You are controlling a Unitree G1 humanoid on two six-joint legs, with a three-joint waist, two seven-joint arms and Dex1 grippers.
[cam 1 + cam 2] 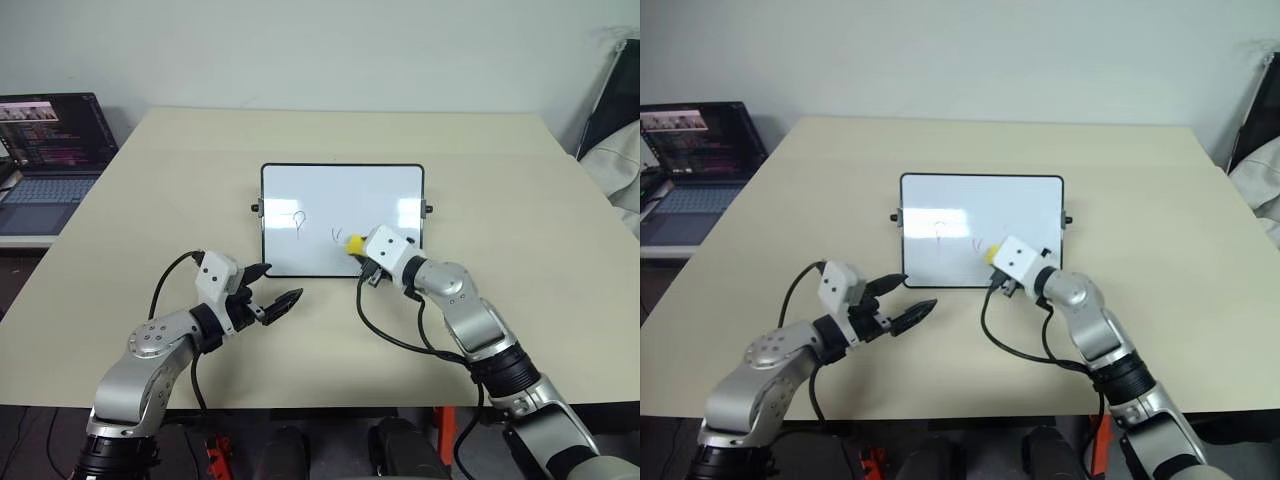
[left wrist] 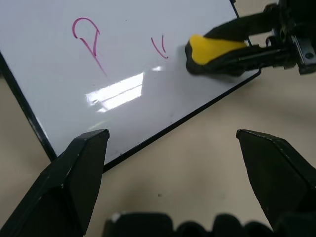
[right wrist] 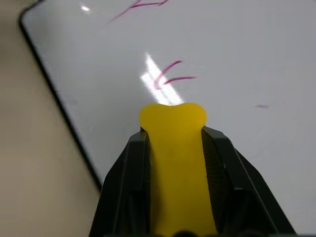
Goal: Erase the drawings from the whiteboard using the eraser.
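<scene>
Left eye view: a small glossy white whiteboard (image 1: pixel 330 205) with a thin black frame is lying on a beige counter (image 1: pixel 500 180). The right pincer (image 1: pixel 358 247) is gripping a small bright yellow eraser (image 1: pixel 354 243), pressing it onto the board's near right part, just beside the red-purple marker drawings (image 2: pixel 159 46). The left pincer (image 1: pixel 270 293) is hovering with fingers spread wide near the board's front edge.

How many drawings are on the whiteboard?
2 clearly: a balloon-like loop toward the whiteboard's left, and a double check mark beside the eraser. The eraser or right gripper may hide more.
</scene>
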